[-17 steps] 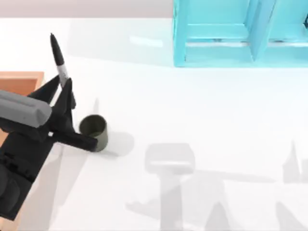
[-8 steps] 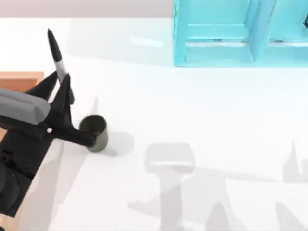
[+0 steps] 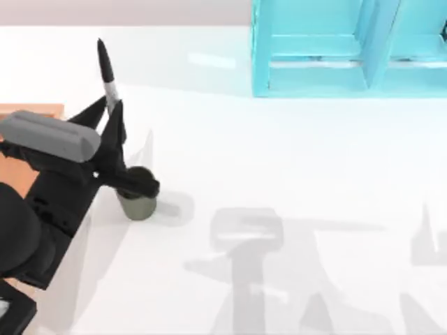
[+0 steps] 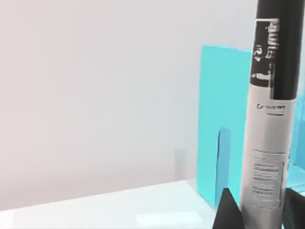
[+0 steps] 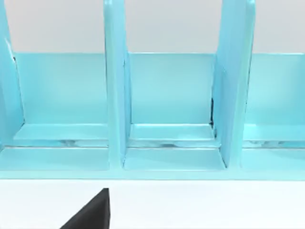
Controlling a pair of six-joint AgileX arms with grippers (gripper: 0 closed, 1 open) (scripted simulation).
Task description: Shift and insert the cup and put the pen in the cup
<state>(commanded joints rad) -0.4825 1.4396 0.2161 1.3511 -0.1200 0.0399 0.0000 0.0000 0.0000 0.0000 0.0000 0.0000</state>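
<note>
1. The left gripper (image 3: 112,120), fingers clamped on the pen (image 3: 106,70), has shifted rightward over the cup (image 3: 137,202).
2. The pen now hangs above the cup, ready for lowering.
3. The right gripper (image 5: 90,212) faces the blue rack (image 5: 167,119); its finger state cannot be told.

The top view looks down at an angle on the tabletop (image 3: 293,160). The right wrist view faces level toward the blue shelf rack (image 5: 167,109), close up; the left shows the pen, with the rack behind it. All three views share the rack.
</note>
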